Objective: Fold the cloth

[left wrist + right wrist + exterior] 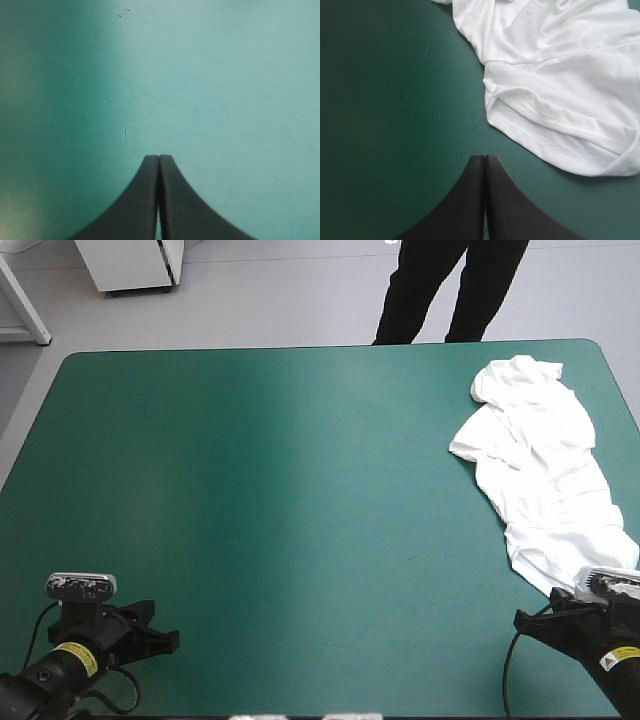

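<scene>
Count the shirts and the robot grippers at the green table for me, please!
T-shirt: 1, white and crumpled
Grippers: 2, the left gripper and the right gripper, both black and shut
Total: 3

white T-shirt (540, 470), teal-green cover (280, 500), black grippers (485, 160)

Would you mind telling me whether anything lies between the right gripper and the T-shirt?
Nothing visible does: only bare teal-green cover separates the shut right gripper from the T-shirt, whose hem lies just ahead of it.
</scene>
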`<state>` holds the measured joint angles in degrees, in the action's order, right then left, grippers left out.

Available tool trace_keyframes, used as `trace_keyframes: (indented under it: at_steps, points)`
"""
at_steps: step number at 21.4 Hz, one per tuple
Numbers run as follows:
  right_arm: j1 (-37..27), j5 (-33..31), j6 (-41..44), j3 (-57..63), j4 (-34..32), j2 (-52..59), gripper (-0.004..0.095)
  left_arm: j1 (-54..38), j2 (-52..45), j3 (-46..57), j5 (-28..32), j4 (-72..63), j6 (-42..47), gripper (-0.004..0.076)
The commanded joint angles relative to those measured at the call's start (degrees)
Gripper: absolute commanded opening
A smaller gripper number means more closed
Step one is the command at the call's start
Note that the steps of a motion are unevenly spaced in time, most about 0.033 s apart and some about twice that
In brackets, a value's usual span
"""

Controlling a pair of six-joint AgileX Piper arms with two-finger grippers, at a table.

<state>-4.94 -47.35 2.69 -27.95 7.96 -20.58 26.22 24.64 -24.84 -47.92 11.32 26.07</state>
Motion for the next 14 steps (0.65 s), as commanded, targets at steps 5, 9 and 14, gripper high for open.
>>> trace_keyframes:
  at_steps: [5,9,14]
  points:
    - [0.14,1.14,-0.29,-5.08,-0.41,-1.62,-0.0017,0.35,1.16,-6.91,2.03,1.22,0.17,-0.0010]
    - [0.14,-4.66,0.41,-15.50,-7.96,-8.30,-0.0017,0.35,6.30,-17.51,-3.66,8.90,0.17,-0.0010]
    - [0.14,-10.85,4.76,-31.27,-13.65,-22.63,0.0017,0.35,17.87,-30.44,-5.39,12.42,-2.58,-0.0010]
